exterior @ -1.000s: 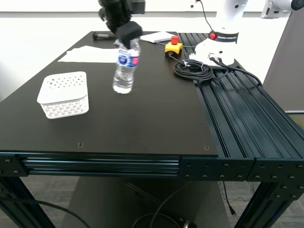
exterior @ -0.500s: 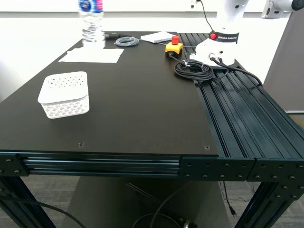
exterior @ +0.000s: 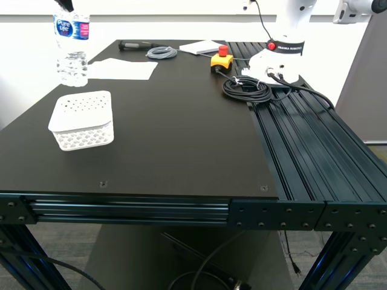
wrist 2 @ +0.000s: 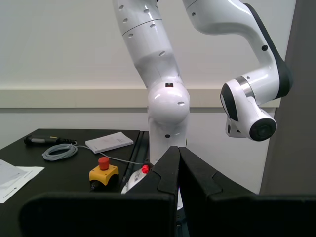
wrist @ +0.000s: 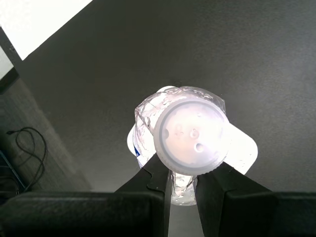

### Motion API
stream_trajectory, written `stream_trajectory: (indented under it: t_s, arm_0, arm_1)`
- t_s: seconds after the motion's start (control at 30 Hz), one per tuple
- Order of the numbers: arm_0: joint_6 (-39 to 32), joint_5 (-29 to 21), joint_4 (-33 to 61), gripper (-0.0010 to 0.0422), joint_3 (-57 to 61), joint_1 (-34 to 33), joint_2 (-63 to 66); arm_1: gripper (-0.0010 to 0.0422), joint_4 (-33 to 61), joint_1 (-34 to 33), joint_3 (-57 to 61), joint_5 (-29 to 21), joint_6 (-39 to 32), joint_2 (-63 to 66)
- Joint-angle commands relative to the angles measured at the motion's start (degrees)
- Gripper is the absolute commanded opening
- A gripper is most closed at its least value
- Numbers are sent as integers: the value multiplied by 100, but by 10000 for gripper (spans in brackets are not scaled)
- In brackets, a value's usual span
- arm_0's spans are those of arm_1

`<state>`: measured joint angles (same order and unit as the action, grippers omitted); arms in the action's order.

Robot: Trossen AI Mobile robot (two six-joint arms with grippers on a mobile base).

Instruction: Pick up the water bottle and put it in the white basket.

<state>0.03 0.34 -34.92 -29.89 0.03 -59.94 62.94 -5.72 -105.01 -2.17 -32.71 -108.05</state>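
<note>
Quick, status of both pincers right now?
My first gripper: shut on the water bottle, lifted off the table.
My second gripper: shut, holding nothing.

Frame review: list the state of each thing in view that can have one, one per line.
Small clear plastic water bottle: upright, capped, held above the table.
Small white perforated plastic basket: upright on the black table, nothing in it.
My first gripper: shut on the bottle.
My second gripper: shut, empty.
Red emergency-stop button: pressed or not, cannot tell.

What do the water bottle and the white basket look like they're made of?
The water bottle: thin clear plastic, glossy, see-through with a ribbed lower body and a printed label. The white basket: likely moulded plastic, matte white, with lattice sides and an open top.
</note>
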Motion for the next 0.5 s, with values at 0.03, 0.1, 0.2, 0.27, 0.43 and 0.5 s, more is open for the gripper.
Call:
stream_trajectory:
  t_s: [0.03, 0.1, 0.2, 0.27, 0.43, 0.5]
  arm_0:
    - [0, -2, -17, 1, -9, 2, 0]
    - [0, -2, -17, 1, -9, 2, 0]
    - [0, -2, -17, 1, -9, 2, 0]
    - [0, -2, -17, 1, -9, 0, 0]
    - [0, -2, -20, 1, -9, 2, 0]
    - [0, -2, -17, 1, -9, 2, 0]
  arm_1:
    - [-1, -4, 52, -7, -33, -59, 13]
    - [0, -7, 63, -7, -168, -72, 13]
    - [0, -20, 68, 2, -240, -74, -44]
    - [0, -20, 83, 57, -238, -105, -44]
    - [0, -55, 103, 396, -234, -337, -44]
    - [0, -164, 107, 568, -240, -341, -44]
